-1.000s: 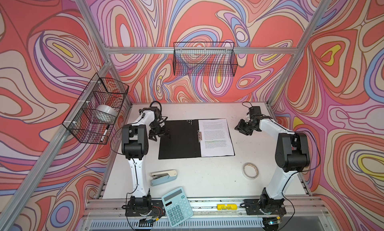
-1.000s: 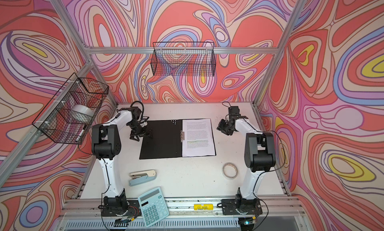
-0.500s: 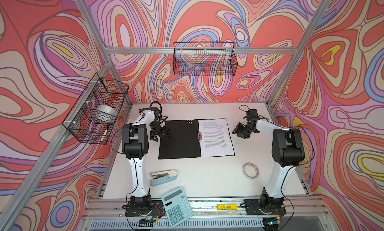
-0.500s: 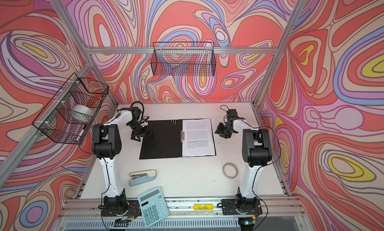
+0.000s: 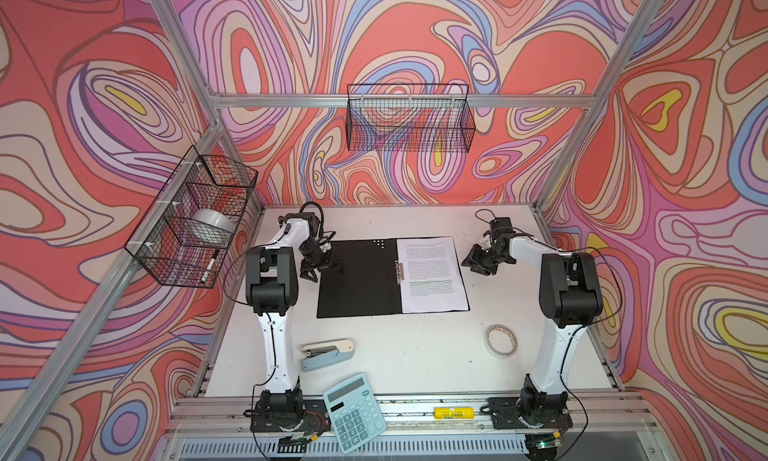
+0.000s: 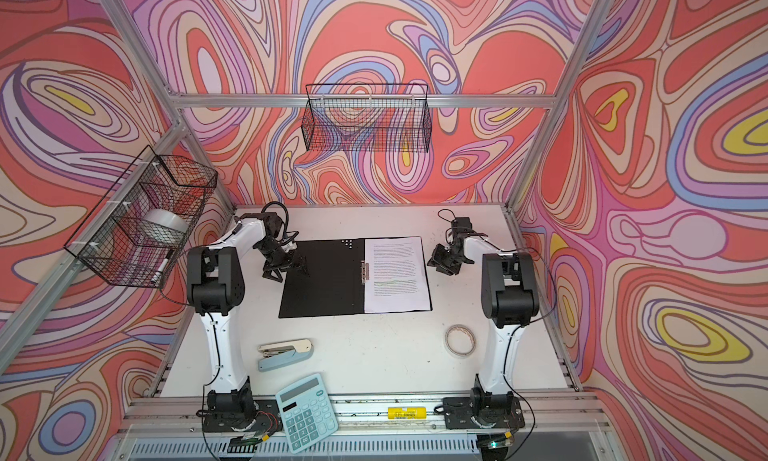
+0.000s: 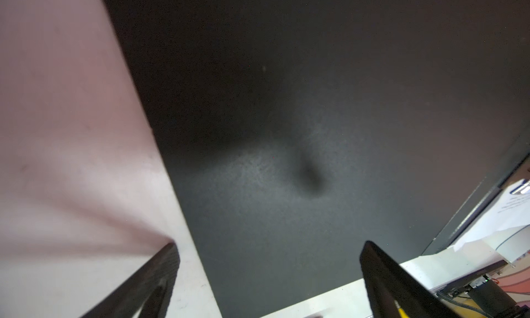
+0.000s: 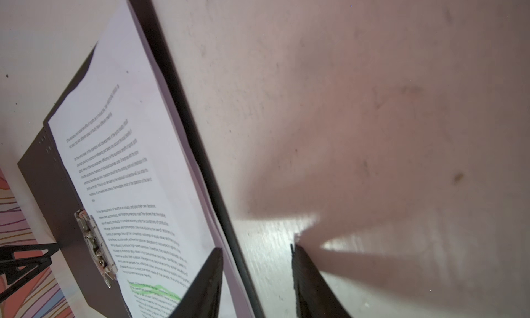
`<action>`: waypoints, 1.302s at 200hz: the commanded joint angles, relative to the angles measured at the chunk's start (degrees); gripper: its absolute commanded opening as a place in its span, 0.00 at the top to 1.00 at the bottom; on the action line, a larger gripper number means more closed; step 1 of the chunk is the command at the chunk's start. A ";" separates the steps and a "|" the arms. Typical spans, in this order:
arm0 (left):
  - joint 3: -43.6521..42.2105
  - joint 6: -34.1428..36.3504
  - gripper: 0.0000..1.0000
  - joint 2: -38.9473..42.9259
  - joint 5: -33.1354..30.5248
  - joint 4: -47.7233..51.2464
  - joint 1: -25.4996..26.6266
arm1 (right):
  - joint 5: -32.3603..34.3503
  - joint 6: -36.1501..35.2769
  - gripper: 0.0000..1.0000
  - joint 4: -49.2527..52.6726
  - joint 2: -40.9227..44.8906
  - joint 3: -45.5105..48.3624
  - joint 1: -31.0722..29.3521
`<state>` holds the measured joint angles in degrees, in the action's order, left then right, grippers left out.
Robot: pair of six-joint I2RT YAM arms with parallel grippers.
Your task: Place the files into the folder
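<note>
Step in hand: shutting the folder (image 5: 357,284)

The files (image 5: 432,272) lie on its right half, flat on the tabletop (image 5: 415,355). The left tool (image 5: 324,272), spread wide, straddles the black left half's left edge. The right tool (image 5: 476,267), partly spread and empty, sits just right of the sheets. Next, likely: pinch that edge and fold it rightward.

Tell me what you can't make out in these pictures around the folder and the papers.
- Wording on the files: too small in both top views, slanted and blurred in the right wrist view.
- Sheet count: the top sheet covers the rest.
- Outside of the folder: lies face down on the table.
- Whether the left gripper touches the folder: left wrist view is blurred, both top views too small.
</note>
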<state>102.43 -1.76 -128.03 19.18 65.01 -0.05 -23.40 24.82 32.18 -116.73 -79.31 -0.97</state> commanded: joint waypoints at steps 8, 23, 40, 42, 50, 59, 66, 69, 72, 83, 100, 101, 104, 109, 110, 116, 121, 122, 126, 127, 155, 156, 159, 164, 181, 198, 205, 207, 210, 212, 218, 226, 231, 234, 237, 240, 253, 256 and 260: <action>1.06 0.35 0.02 -2.75 1.47 1.17 -0.21 | 0.64 -1.65 0.58 2.18 -2.23 -1.37 -1.54; 1.27 0.35 0.02 -2.84 1.61 1.17 -0.21 | 0.42 -1.89 0.58 2.43 -2.54 -1.70 -2.22; 1.21 0.39 0.02 -2.75 1.55 1.08 -0.21 | -0.15 -2.00 0.58 2.64 -2.94 -2.06 -2.84; 1.26 0.41 0.02 -2.75 1.56 1.08 -0.21 | -0.20 -2.00 0.58 2.74 -3.04 -2.14 -2.93; 1.36 0.44 0.02 -2.73 1.46 1.17 -0.21 | -0.24 -1.95 0.58 2.91 -3.23 -2.32 -3.24; 1.36 0.54 0.02 -2.78 1.45 1.17 -0.21 | -0.31 -1.97 0.58 3.02 -3.54 -2.43 -3.51; 1.31 0.68 0.02 -2.75 1.38 1.17 -0.21 | -0.41 -1.96 0.58 3.14 -3.59 -2.46 -3.60; 1.36 0.69 0.02 -2.71 1.32 1.17 -0.21 | -0.42 -1.96 0.58 3.08 -3.66 -2.51 -3.67; 1.34 0.67 0.02 -2.74 1.24 1.17 -0.21 | -0.46 -1.92 0.58 3.10 -3.75 -2.52 -3.77; 1.25 0.86 0.02 -2.75 1.19 1.17 -0.21 | -0.42 -1.89 0.58 3.35 -4.03 -2.67 -4.05; 1.09 0.85 0.02 -2.75 0.88 1.09 -0.30 | -0.18 -2.07 0.58 3.91 -4.29 -2.99 -4.62; 1.05 0.86 0.02 -2.75 0.92 1.09 -0.30 | -0.12 -2.11 0.58 3.97 -4.34 -3.02 -4.68; 1.09 0.91 0.02 -2.71 0.87 1.04 -0.30 | -0.01 -2.18 0.58 4.04 -4.38 -3.11 -4.80; 0.98 0.92 0.02 -2.75 0.77 0.92 -0.30 | 0.22 -2.32 0.58 4.33 -4.53 -3.26 -4.95; 0.95 0.90 0.01 -2.75 0.77 0.91 -0.30 | 0.25 -2.32 0.58 4.35 -4.54 -3.28 -4.97; 0.86 0.95 0.01 -2.67 0.60 0.78 -0.38 | 0.52 -2.49 0.58 4.78 -4.65 -3.47 -5.26; 0.78 1.11 0.01 -2.67 0.53 0.65 -0.38 | 0.70 -2.60 0.58 5.02 -4.78 -3.64 -5.52; 0.77 1.12 0.01 -2.67 0.52 0.60 -0.38 | 0.71 -2.64 0.58 5.05 -4.80 -3.65 -5.57; 0.68 1.21 0.00 -2.66 0.53 0.48 -0.38 | 0.68 -2.69 0.58 5.11 -4.95 -3.74 -5.69; 0.67 1.22 0.00 -2.66 0.52 0.47 -0.38 | 0.70 -2.68 0.58 5.10 -4.97 -3.79 -5.70; 0.36 1.76 0.00 -2.75 0.59 -0.14 -0.38 | 0.79 -2.88 0.58 5.56 -5.60 -4.27 -6.69; 0.33 1.76 0.00 -2.75 0.59 -0.15 -0.38 | 0.80 -2.86 0.58 5.58 -5.61 -4.28 -6.72; 0.31 1.76 0.00 -2.75 0.63 -0.15 -0.38 | 0.81 -2.85 0.58 5.59 -5.69 -4.28 -6.80; 0.31 1.92 0.00 -2.75 0.98 -0.22 -0.38 | 0.75 -2.82 0.58 5.56 -5.83 -4.36 -6.93; 0.48 2.02 0.00 -2.84 1.26 -0.50 -0.38 | 0.85 -2.88 0.58 5.87 -6.31 -4.65 -7.28; 0.90 1.94 0.00 -3.19 0.96 -0.22 -0.47 | 1.07 -2.95 0.58 6.00 -6.50 -4.80 -7.38; 0.90 1.93 0.00 -3.28 0.84 -0.15 -0.47 | 1.07 -2.96 0.58 6.03 -6.57 -4.89 -7.40; 0.92 1.93 0.00 -3.35 0.77 -0.15 -0.47 | 1.14 -2.96 0.58 6.00 -6.58 -4.89 -7.38; 0.92 1.94 0.00 -3.37 0.71 -0.15 -0.47 | 1.16 -2.94 0.58 6.03 -6.58 -4.94 -7.38; 0.97 1.94 0.00 -3.43 0.69 -0.15 -0.47 | 1.16 -2.93 0.58 6.02 -6.58 -4.97 -7.38; 1.01 1.89 0.00 -3.52 0.51 -0.12 -0.56 | 1.16 -2.94 0.58 6.03 -6.63 -4.98 -7.38; 0.82 1.91 0.00 -3.44 0.10 -0.15 -0.71 | 1.21 -2.98 0.58 6.08 -6.67 -5.05 -7.38; 0.59 1.93 0.00 -3.39 -0.06 -0.31 -0.80 | 1.25 -2.94 0.58 6.14 -6.74 -5.07 -7.38; 0.40 1.94 0.00 -3.29 -0.07 -0.54 -0.89 | 1.25 -2.98 0.58 6.16 -6.76 -5.07 -7.38; 0.19 1.94 0.00 -3.16 -0.16 -0.76 -1.03 | 1.33 -3.02 0.58 6.22 -6.76 -5.13 -7.38; -0.04 1.89 0.00 -3.05 -0.33 -0.98 -1.15 | 1.38 -3.04 0.58 6.30 -6.76 -5.15 -7.40; -0.98 1.80 0.00 -2.38 -1.22 -1.83 -1.60 | 1.75 -3.12 0.58 6.59 -6.85 -5.30 -7.44; -1.26 1.87 0.00 -2.21 -1.50 -2.03 -1.73 | 1.84 -3.21 0.59 6.58 -6.79 -5.33 -7.39; -1.53 1.97 0.00 -2.00 -2.03 -2.28 -1.79 | 1.80 -3.32 0.58 6.69 -6.77 -5.37 -7.45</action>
<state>103.28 -1.08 -128.57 19.46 65.19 -0.71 -22.33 22.15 36.32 -120.22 -85.21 -7.14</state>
